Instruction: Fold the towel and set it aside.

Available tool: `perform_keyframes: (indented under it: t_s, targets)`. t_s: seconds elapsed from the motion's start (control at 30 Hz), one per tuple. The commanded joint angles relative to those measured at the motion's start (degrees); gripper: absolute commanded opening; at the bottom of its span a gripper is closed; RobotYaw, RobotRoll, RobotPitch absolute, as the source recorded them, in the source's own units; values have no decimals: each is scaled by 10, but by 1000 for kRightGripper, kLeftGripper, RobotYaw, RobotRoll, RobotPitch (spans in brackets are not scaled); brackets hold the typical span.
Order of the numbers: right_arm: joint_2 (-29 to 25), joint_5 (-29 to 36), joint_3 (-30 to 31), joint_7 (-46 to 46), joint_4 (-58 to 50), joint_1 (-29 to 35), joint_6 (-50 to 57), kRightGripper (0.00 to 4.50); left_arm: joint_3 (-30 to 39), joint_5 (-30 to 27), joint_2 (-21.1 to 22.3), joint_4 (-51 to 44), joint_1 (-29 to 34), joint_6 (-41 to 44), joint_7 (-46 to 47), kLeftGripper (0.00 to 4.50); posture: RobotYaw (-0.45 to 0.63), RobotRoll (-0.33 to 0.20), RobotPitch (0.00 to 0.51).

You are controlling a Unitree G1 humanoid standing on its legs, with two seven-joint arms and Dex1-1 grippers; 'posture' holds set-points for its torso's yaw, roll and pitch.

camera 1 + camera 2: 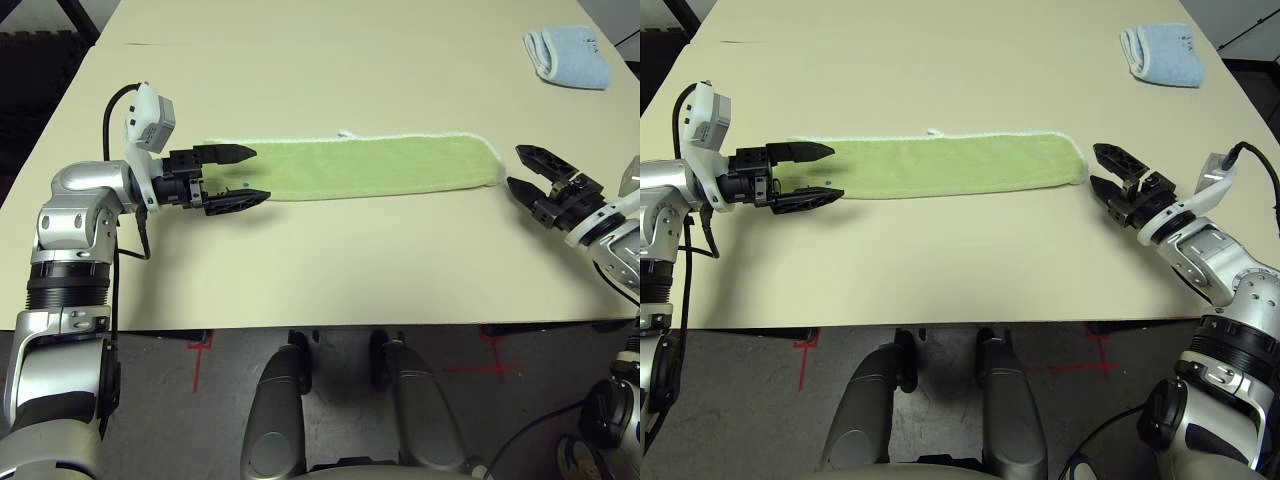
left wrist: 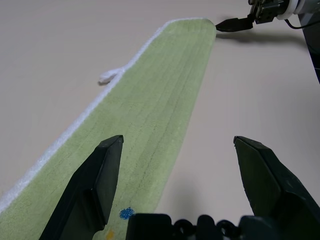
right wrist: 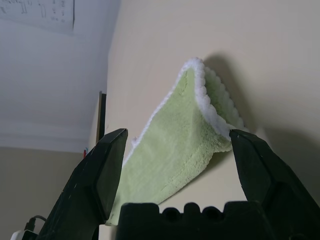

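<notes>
Left hand (image 1: pixel 236 175): hovering wide apart at the towel's left end, gripping nothing
Towel (image 1: pixel 380 165): lying folded in a long strip on the tabletop (image 1: pixel 300 270), long axis running left to right; white label (image 1: pixel 347 133) sticking out at the far edge, writing unreadable
Right hand (image 1: pixel 530 172): gaping empty just beside the right end
Blue towel (image 1: pixel 568 56): sitting far right, markings illegible

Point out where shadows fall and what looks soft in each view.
Left wrist view: right gripper casts a dark shadow on the cream table. Right wrist view: folded light green terry towel shadows the table behind it. Left eye view: pale blue folded towel looks soft.
</notes>
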Motion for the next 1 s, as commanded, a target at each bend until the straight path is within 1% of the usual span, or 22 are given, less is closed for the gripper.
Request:
perform_keyframes:
  t_s: [0.03, 0.37, 0.8, 0.87, 0.93, 1.0]
  targets:
    - [0, 3, 0, -4, 7, 14, 0, 4479, -6, -8, 5, -14, 9, 4, -4, 4483, -43, 0, 294]
    - [17, 25, 12, -13, -8, 33, 7, 4479, -5, -10, 8, -20, 12, 10, -5, 4483, -36, 0, 296]
    - [15, 34, 25, -16, -19, 38, 2, 4479, -7, -12, 8, -19, 9, 12, -3, 4483, -37, 0, 296]
    - [11, 24, 28, -12, -21, 40, -3, 4479, -8, -12, 8, -19, 9, 11, -3, 4483, -37, 0, 296]
    - [78, -67, 87, -9, 35, -40, -82, 4479, -8, -13, 9, -20, 10, 12, -3, 4483, -37, 0, 296]
    - [116, -123, 113, -1, 73, -87, -126, 4479, -8, -14, 10, -21, 11, 13, -2, 4483, -37, 0, 296]
